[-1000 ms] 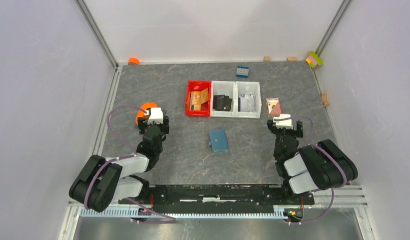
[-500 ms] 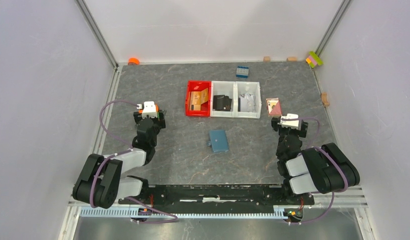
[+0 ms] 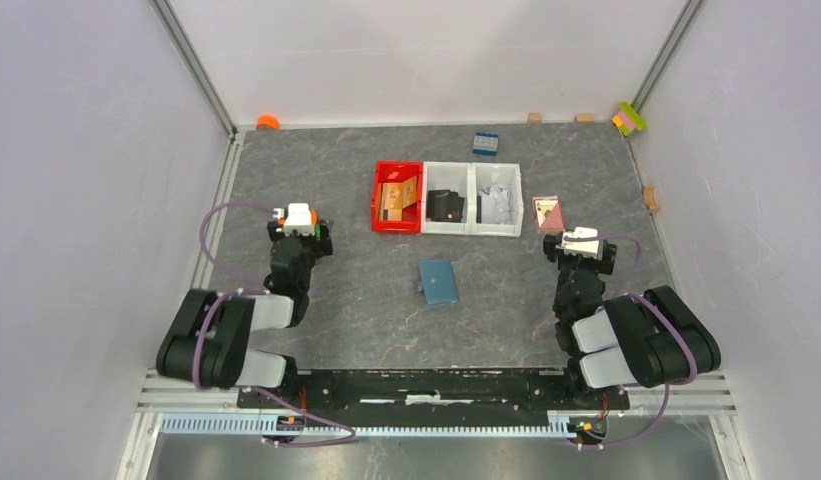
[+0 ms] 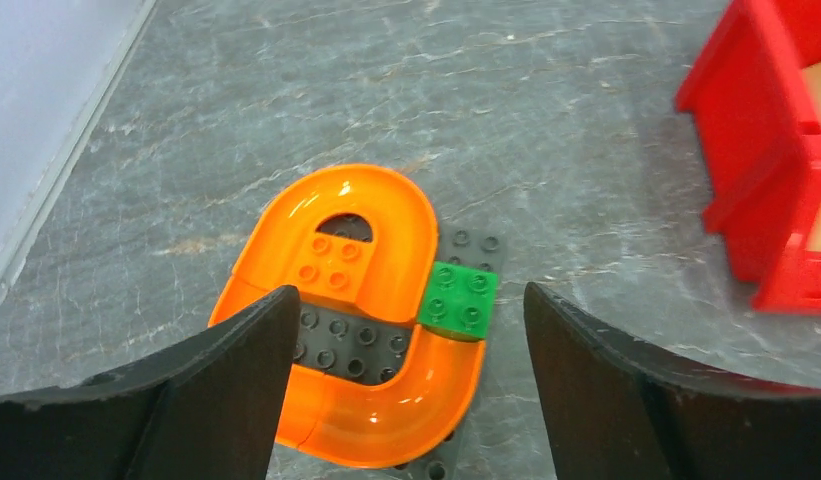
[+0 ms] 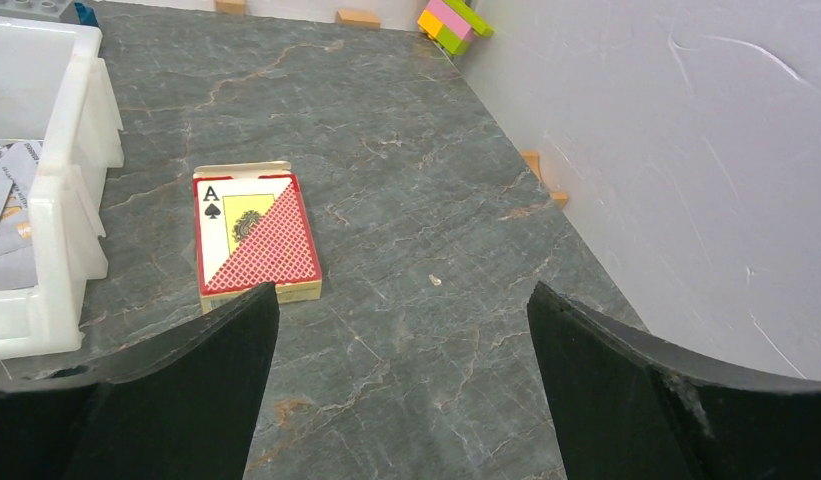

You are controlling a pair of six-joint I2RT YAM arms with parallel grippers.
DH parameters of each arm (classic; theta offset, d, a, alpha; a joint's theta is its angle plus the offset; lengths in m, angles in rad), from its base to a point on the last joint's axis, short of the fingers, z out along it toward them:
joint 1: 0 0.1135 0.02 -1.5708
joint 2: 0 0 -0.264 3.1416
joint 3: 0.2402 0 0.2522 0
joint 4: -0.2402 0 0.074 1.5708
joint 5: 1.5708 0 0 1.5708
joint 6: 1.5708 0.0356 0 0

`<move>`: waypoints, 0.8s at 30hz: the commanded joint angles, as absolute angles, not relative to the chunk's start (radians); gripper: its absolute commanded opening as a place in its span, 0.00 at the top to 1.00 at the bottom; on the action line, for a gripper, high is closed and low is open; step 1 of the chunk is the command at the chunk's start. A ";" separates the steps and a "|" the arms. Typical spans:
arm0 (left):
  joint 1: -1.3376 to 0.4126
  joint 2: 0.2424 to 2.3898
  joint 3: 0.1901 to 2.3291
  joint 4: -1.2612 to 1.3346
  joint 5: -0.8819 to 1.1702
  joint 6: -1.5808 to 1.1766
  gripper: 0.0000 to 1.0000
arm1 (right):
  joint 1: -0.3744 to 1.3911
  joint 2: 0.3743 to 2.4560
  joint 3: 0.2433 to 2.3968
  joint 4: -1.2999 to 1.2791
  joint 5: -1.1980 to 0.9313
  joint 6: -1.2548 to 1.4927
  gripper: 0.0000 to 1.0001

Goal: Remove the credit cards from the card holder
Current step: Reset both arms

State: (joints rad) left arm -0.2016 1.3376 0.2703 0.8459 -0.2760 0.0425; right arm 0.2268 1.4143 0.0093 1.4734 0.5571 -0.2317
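Observation:
The card holder (image 3: 439,281), a small steel-blue wallet, lies shut on the table's middle, between the two arms and apart from both. Credit cards rest in the row of bins behind it: a tan-gold one (image 3: 397,196) in the red bin, a black one (image 3: 445,205) in the middle white bin, a silvery-grey one (image 3: 496,205) in the right white bin. My left gripper (image 3: 299,222) hovers open over an orange toy track (image 4: 376,230), far left of the wallet. My right gripper (image 3: 578,240) stands open over bare table, with nothing between its fingers (image 5: 216,380).
The red bin (image 4: 776,170) is to the right of the left gripper. A green brick (image 4: 459,298) sits on the orange track's dark baseplate. A playing-card box (image 5: 254,240) lies beside the white bin (image 5: 56,200). A blue studded brick (image 3: 485,143) and small blocks line the back wall.
The left gripper has shifted a little forward and left over the orange track. The right gripper has drifted slightly right and opened a little wider. The wallet has not moved.

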 commanded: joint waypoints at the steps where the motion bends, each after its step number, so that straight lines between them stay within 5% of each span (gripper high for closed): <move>1: -0.139 1.527 0.148 1.370 -0.247 0.053 0.07 | 0.223 1.402 -0.131 1.552 0.549 -0.224 0.02; 3: -0.127 1.443 0.261 1.018 -0.207 0.037 0.11 | 0.223 1.402 -0.130 1.552 0.549 -0.224 0.02; 5: -0.111 1.487 0.247 1.120 -0.207 0.030 0.13 | 0.223 1.403 -0.131 1.552 0.548 -0.224 0.02; 7: -0.111 1.460 0.254 1.063 -0.228 0.012 0.00 | 0.223 1.402 -0.130 1.552 0.549 -0.224 0.02; 24: -0.109 1.477 0.272 1.059 -0.245 0.011 0.00 | 0.206 1.399 -0.112 1.510 0.511 -0.215 0.02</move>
State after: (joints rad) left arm -0.1135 1.4811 0.2466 1.0260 -0.2230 0.0345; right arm 0.2161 1.4143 0.0093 1.4723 0.5407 -0.2306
